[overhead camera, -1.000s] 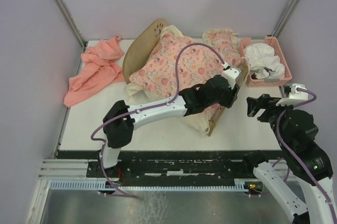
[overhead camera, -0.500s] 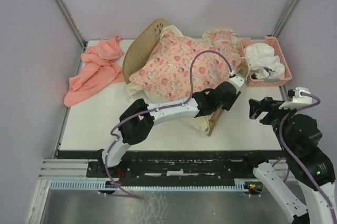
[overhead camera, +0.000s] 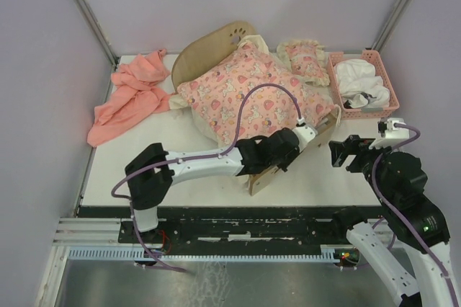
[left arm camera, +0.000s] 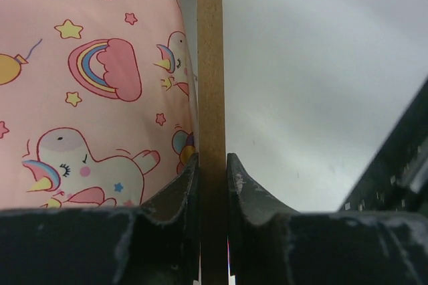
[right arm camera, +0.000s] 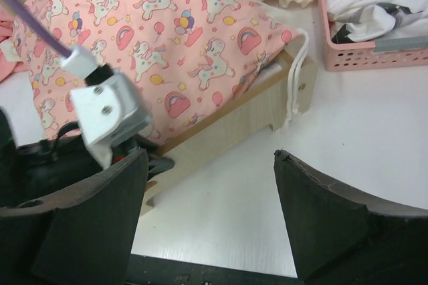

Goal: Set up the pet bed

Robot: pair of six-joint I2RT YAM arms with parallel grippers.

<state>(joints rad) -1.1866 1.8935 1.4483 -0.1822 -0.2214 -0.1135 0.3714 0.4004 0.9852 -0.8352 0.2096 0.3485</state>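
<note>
One pink basket (overhead camera: 365, 112) at 2 o'clock holds white cloth (overhead camera: 356, 73). One pet bed (overhead camera: 205, 55): left tool (left arm camera: 212, 178) pinches its frame; right tool (right arm camera: 210, 184) gapes wide, empty.

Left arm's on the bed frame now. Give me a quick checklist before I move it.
1. Hold: ok. The left gripper is shut on the pet bed's wooden board, fingers on both faces.
2. Other arm free: ok. The right gripper is open, empty and right of the bed.
3. Padding seated in frame: cannot tell. The unicorn cushion hides the base.
4. Gap to pink basket: ok, bare table between.
5. Bed sitting flat: cannot tell.
</note>
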